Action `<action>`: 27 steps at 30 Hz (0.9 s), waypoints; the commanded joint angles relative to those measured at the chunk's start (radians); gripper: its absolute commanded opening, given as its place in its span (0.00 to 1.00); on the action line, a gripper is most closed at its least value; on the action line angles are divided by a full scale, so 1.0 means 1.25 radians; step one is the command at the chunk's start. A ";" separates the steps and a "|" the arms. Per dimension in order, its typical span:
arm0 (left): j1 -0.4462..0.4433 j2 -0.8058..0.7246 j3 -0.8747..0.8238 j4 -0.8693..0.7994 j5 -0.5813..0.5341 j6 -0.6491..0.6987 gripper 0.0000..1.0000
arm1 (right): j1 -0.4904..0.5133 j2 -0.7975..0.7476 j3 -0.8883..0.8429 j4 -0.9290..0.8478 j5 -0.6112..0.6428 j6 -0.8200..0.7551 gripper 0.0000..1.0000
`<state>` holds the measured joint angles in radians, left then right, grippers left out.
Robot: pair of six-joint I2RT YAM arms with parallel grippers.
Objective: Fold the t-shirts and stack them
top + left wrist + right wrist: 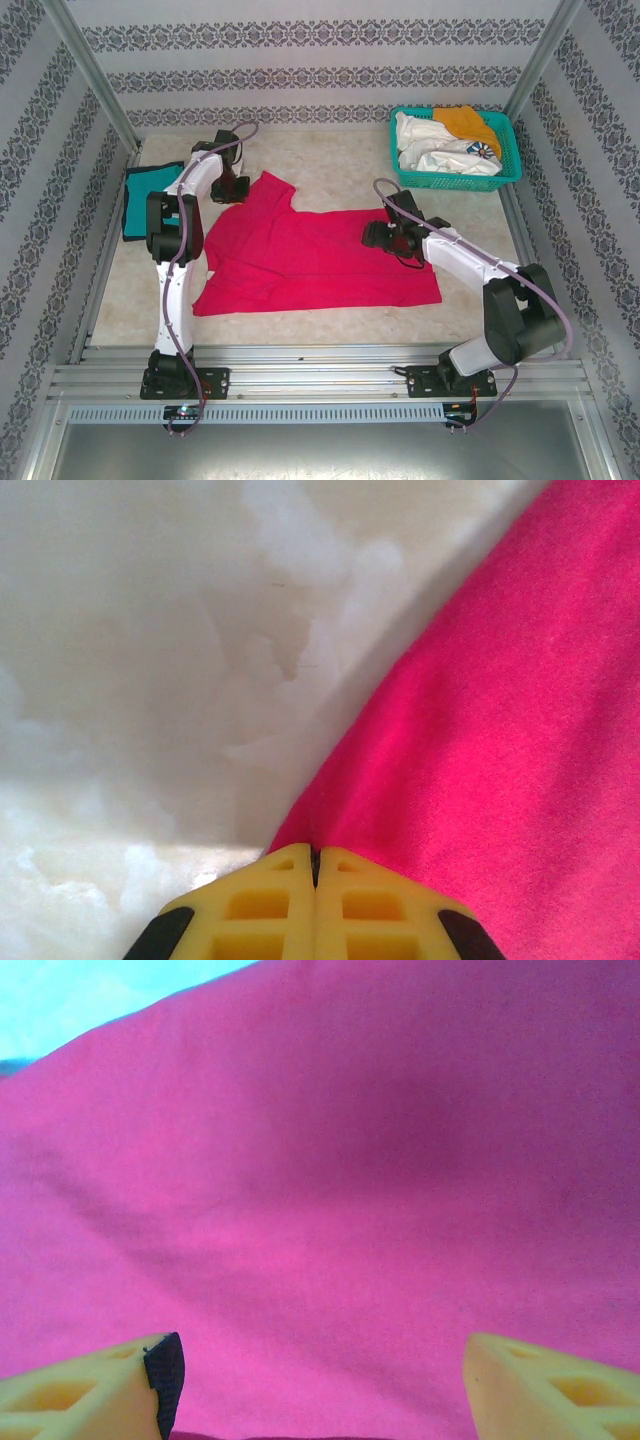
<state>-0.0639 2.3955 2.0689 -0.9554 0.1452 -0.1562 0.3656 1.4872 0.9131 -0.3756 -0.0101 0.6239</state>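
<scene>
The pink-red t-shirt [310, 260] lies spread flat across the middle of the tabletop [330, 150], its long near hem running from the left arm toward the right arm. The left tool [232, 187] sits at the shirt's far-left corner; in the wrist view its fingers [260, 900] are pressed together with the cloth's edge pinched at their seam, bare tabletop to the left of it. The right tool [378, 232] is over the shirt's right half, fingers [540, 1380] standing wide apart above the cloth. A folded teal t-shirt [143, 195] rests at the left edge. White t-shirts [425, 150] and an orange t-shirt [465, 122] sit in the teal mesh basket [510, 150] at the far right corner. Bare tabletop runs along the far side and before the near hem
</scene>
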 commanded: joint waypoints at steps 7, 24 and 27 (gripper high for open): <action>0.008 -0.159 -0.123 0.111 0.073 -0.002 0.00 | -0.134 0.092 0.097 -0.006 0.094 -0.037 0.67; 0.009 -0.193 -0.184 0.156 0.083 -0.005 0.00 | -0.194 0.393 0.355 0.026 0.167 -0.027 0.41; 0.009 -0.193 -0.184 0.157 0.083 -0.004 0.00 | -0.196 0.423 0.371 0.024 0.169 -0.008 0.41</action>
<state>-0.0631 2.1696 1.8477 -0.7864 0.2333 -0.1574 0.1265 1.9850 1.3434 -0.3496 0.1715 0.5808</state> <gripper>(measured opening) 0.040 0.411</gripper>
